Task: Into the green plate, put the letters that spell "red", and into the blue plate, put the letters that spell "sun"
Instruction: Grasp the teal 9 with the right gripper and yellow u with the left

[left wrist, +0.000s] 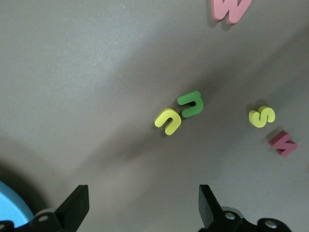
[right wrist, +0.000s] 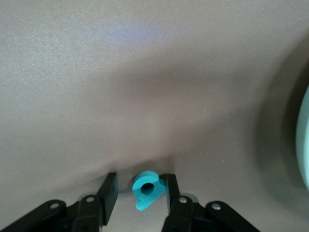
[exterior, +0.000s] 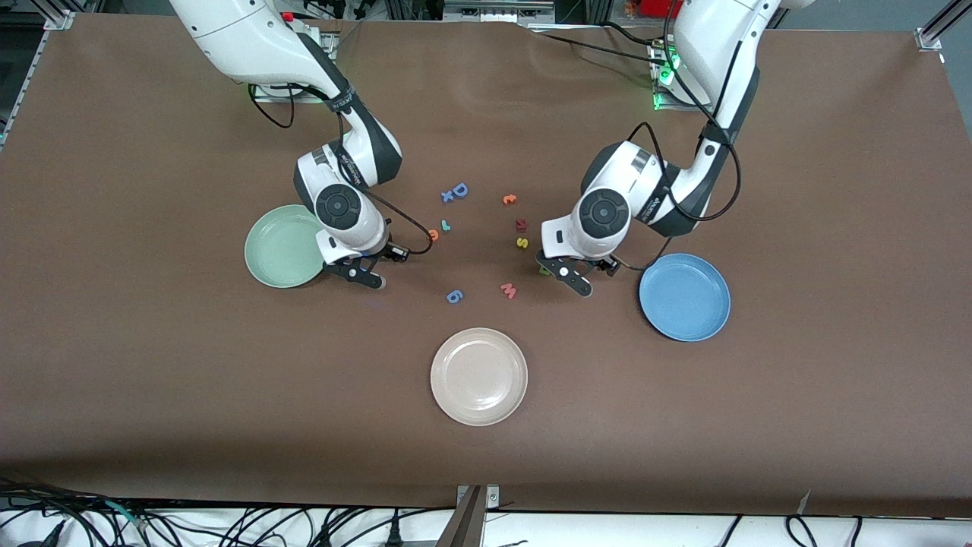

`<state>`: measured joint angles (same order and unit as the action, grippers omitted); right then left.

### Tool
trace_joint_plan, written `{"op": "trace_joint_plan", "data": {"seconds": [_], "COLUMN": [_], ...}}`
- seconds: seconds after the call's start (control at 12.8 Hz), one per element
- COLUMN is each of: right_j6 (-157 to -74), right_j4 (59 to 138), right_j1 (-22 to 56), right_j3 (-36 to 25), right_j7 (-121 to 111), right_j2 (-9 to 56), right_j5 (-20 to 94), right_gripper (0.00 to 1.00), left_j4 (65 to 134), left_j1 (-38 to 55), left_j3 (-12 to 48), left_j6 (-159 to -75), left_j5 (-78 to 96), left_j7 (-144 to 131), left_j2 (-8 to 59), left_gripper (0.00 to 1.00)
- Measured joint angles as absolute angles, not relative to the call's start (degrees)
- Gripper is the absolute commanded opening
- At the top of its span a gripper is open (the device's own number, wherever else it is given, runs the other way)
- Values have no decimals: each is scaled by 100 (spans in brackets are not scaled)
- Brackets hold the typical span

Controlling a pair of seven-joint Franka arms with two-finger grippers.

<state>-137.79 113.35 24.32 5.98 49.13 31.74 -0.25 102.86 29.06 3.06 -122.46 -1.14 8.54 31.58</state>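
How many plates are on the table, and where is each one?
3. The green plate lies toward the right arm's end, the blue plate toward the left arm's end, and the cream plate between them, nearest the front camera.

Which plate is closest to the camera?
The cream plate. It lies lowest in the front view, alone below the letters; the green plate and blue plate sit farther up, beside the arms.

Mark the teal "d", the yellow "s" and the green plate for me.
teal "d" (right wrist: 146,189): right wrist view, on its round bowl, between the right gripper's fingers.
yellow "s" (left wrist: 261,116): left wrist view, on its middle curve.
green plate (exterior: 282,247): front view, on its bare floor.
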Motion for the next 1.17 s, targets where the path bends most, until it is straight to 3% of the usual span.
{"op": "trace_joint_plan", "data": {"seconds": [0.55,1.01,1.17], "right_j6": [-13781,-13785,-13787], "right_j4": [11343,11351,11352], "right_j1": [2432,2432,2432], "right_j3": [598,598,597], "right_j7": [4903,4897,4877], "right_j2": [3173,3170,3170], "right_j5": [-25,-25,-25], "right_gripper": [48,47,47], "left_j4": [10653,10657,10657], "left_j1": [3086,3110,3156], "left_j3": [307,305,305], "left_j6": [-13625,-13856,-13879], "left_j5": [-331,-343,-343], "left_j7": [2339,3197,3235], "left_j2": [3366,3523,3544], "left_gripper": [100,86,86]}}
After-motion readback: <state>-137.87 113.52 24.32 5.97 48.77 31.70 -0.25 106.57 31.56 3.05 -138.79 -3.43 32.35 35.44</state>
